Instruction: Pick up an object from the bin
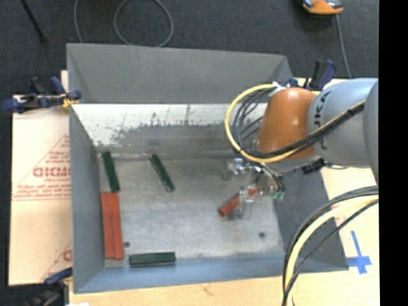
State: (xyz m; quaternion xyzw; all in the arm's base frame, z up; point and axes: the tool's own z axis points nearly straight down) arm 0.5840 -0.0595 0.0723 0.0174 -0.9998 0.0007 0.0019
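Gripper low over bin floor, right of centre; we cannot tell whether open or closed. Small red block at its tip, seemingly touching, with long axis lower-left to upper-right. Grey metal bin: speckled floor, scuffed back wall. Two long red bars lie along left wall, first green bar beyond them. Second green bar lies mid-floor, third green bar by front wall.

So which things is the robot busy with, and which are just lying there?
Busy with: the gripper, down at the right of the bin; the small red piece right beside it.
Just lying there: the two long red blocks by the left wall; the green stick behind them; the tilted green stick mid-floor; the dark green bar by the near wall.
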